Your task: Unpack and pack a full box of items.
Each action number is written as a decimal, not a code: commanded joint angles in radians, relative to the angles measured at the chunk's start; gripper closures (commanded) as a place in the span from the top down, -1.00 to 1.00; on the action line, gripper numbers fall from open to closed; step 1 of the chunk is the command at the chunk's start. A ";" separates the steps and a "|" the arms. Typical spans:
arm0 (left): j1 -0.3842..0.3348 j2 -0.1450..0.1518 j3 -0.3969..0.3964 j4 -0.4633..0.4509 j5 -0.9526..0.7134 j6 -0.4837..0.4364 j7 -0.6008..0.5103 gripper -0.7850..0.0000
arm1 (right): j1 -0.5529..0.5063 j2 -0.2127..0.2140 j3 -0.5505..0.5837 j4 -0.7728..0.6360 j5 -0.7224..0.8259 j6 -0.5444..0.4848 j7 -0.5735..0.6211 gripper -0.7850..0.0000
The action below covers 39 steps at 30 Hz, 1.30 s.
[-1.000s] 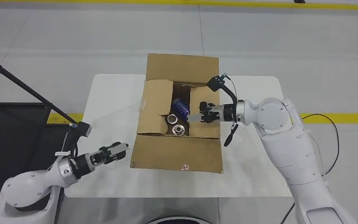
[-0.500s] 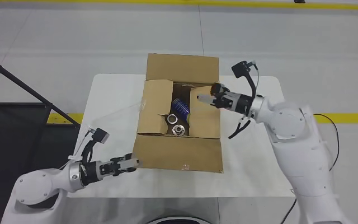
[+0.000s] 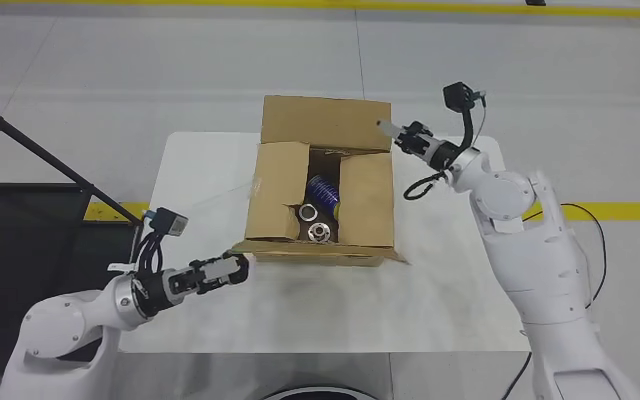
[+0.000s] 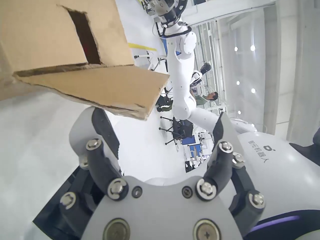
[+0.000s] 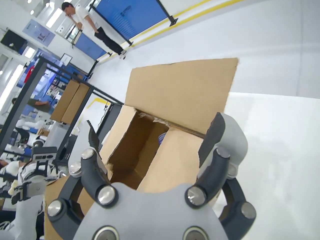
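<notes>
Standing by the white table (image 3: 450, 290), I saw the brown cardboard box (image 3: 367, 230) sitting near its middle with the top partly open. Its far flap (image 3: 325, 122) was laid back toward 12 o'clock. The side flap at 9 o'clock (image 3: 280, 190) and the side flap at 3 o'clock (image 3: 366, 185) were folded in over the opening, leaving a dark gap between them. The near flap (image 3: 315, 255) at 6 o'clock stood out from the box at a slant, its torn edge showing in the left wrist view (image 4: 100, 86). The left gripper (image 3: 240, 268) hung low over the table at about 7 o'clock from the box, just beside the near flap's corner. Its black fingers (image 4: 105, 128) were spread wide with the flap's corner above them, and I could not tell whether they touched the cardboard. The right gripper (image 3: 385, 127) was up at the box's 1 o'clock corner, beside the right end of the far flap. Its fingers (image 5: 213, 133) were likewise held well apart, pointing about level. In the gap lay the goods: a blue ribbed item (image 3: 322, 188) toward the far side, and nearer 6 o'clock two small silvery round tops, one (image 3: 308, 212) just beside the other (image 3: 320, 233).
</notes>
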 commanded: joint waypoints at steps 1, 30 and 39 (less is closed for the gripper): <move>-0.018 0.000 0.023 -0.003 0.011 0.008 0.038 1.00 | -0.001 0.000 0.000 -0.003 0.000 -0.004 0.008 1.00; -0.194 -0.004 0.217 0.073 0.098 0.103 0.440 1.00 | 0.231 -0.105 -0.172 0.577 0.182 -0.211 -0.162 1.00; -0.210 -0.004 0.259 0.096 0.166 0.105 0.482 1.00 | 0.322 -0.154 -0.194 0.767 0.377 -0.385 -0.003 1.00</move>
